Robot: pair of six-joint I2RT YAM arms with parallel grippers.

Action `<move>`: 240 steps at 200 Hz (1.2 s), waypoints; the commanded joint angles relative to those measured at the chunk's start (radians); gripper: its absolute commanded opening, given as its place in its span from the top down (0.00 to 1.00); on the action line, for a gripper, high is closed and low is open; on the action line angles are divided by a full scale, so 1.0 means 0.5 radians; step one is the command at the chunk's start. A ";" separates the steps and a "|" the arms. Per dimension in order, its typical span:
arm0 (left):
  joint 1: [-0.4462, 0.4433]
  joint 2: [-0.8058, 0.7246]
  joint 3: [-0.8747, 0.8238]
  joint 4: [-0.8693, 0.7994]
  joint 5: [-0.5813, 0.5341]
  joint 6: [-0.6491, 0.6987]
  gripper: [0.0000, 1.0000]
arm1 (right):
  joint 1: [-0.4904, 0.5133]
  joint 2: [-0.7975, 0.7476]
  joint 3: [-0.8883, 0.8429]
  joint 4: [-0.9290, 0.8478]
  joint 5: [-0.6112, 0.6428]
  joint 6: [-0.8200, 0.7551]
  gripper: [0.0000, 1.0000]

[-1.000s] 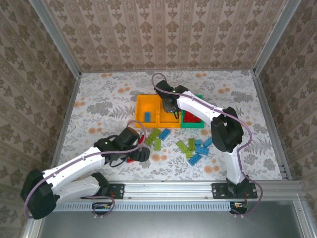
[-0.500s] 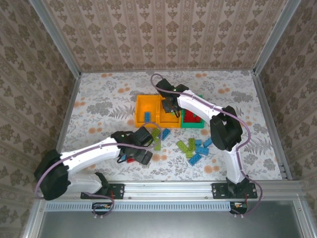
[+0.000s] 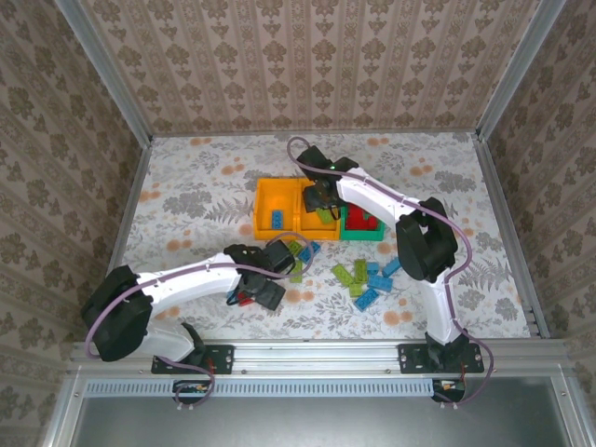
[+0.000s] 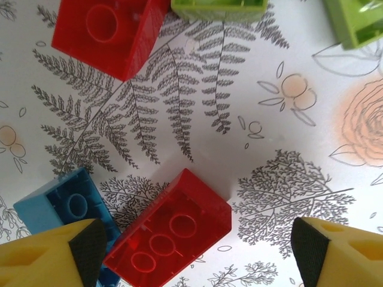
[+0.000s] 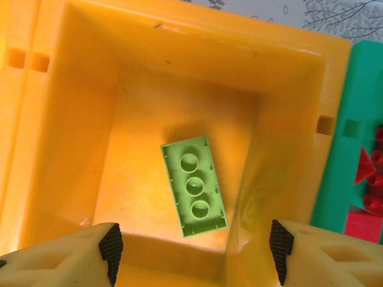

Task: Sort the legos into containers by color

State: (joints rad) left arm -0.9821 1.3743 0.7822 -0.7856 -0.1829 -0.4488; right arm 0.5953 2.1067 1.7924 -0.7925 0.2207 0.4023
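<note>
Operator: So, what's hidden down by the left fingers [image 4: 84,251]?

Spotter: Plenty is cut off. The blue brick [image 4: 63,206] slips under the left-hand pad. The far red brick [image 4: 111,33] and the far lime bricks [image 4: 218,7] run off the top edge. The near red brick [image 4: 170,230] lies between the fingers, close to the left-hand pad, but I cannot tell whether they touch. The fingers stand apart, nothing clamped.

Operator: Room to move?

Spotter: You have bare tabletop [image 4: 269,197] between that brick and the right-hand pad. The right fingers [image 5: 111,248] are apart too. A lime brick [image 5: 194,185] lies loose, underside up, on the orange bin [image 5: 72,119] floor between them. The green bin [image 5: 335,149] sits just past the right-hand pad.

Operator: Anything changed?

Spotter: Your left arm [image 3: 186,279] has drawn in from the left and come down a little toward the loose bricks. The right arm [image 3: 372,196] stays over the bins.
</note>
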 commanded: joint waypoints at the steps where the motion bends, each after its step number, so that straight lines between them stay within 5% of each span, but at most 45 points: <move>1: -0.016 -0.028 -0.062 -0.014 0.013 -0.013 0.18 | -0.003 -0.136 -0.038 0.032 -0.066 0.040 0.29; 95: -0.003 0.089 -0.131 0.136 0.037 -0.118 0.19 | -0.019 -0.224 -0.136 0.015 -0.027 0.085 0.27; 147: -0.004 0.198 -0.114 0.187 0.080 -0.120 0.27 | -0.028 -0.258 -0.161 0.007 -0.015 0.098 0.27; 208: -0.012 0.221 -0.130 0.212 0.123 -0.177 0.43 | -0.057 -0.308 -0.226 0.031 -0.015 0.113 0.26; 240: -0.014 0.234 -0.121 0.242 0.135 -0.179 0.63 | -0.065 -0.367 -0.261 0.065 -0.043 0.124 0.27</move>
State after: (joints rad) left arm -0.9840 1.4597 0.7288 -0.6727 -0.0944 -0.5266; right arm 0.5690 1.9854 1.6836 -0.7811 0.2081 0.4484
